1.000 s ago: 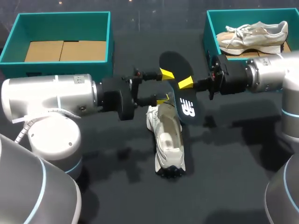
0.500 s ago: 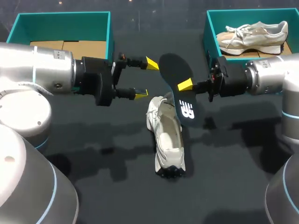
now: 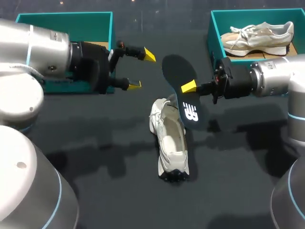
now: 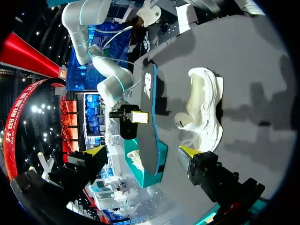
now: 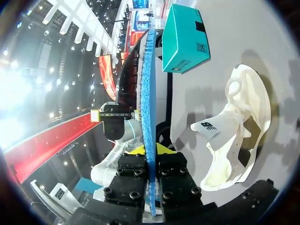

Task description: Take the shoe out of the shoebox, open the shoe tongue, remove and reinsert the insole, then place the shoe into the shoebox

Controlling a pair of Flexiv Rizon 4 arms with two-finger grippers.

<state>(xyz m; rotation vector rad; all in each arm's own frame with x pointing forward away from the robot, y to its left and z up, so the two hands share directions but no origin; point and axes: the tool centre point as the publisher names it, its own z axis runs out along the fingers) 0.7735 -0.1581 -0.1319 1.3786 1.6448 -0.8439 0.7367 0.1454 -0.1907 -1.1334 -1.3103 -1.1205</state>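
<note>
**Desk:** What does the frame show?

**Photographer:** The right hand (image 3: 187, 87) pinches the dark insole (image 3: 178, 71) at about mid-length and holds it roughly flat in the air. It is well above the level of the white shoe (image 3: 170, 143). The shoe lies opening upward at the middle of the tabletop (image 3: 95, 152), running from 12 to 6 o'clock. The left hand (image 3: 142, 70) hangs at the shoe's 11 o'clock, fingers spread, holding nothing.

**Desk:** How will the pieces handle?

**Photographer:** The insole looks thin, light and bendy — likely to droop or fold if gripped at one tip. A hold near the middle, as now, seems safest, with the leading end steered into the opening. The shoe looks soft-walled and light, and it may skid when pushed. The free hand would best take it by the collar rim, or pin the tongue back.

**Desk:** Anything in the way?

**Photographer:** A teal shoebox (image 3: 90, 16) stands at the shoe's 10 o'clock, partly behind the left arm (image 3: 43, 47). A second teal box (image 3: 212, 33) at 1 o'clock holds another pale shoe (image 3: 257, 36). Both are well apart from the working spot. The likeliest snag, I judge, is the tongue itself, which could fold over the opening as the insole goes in.
</note>
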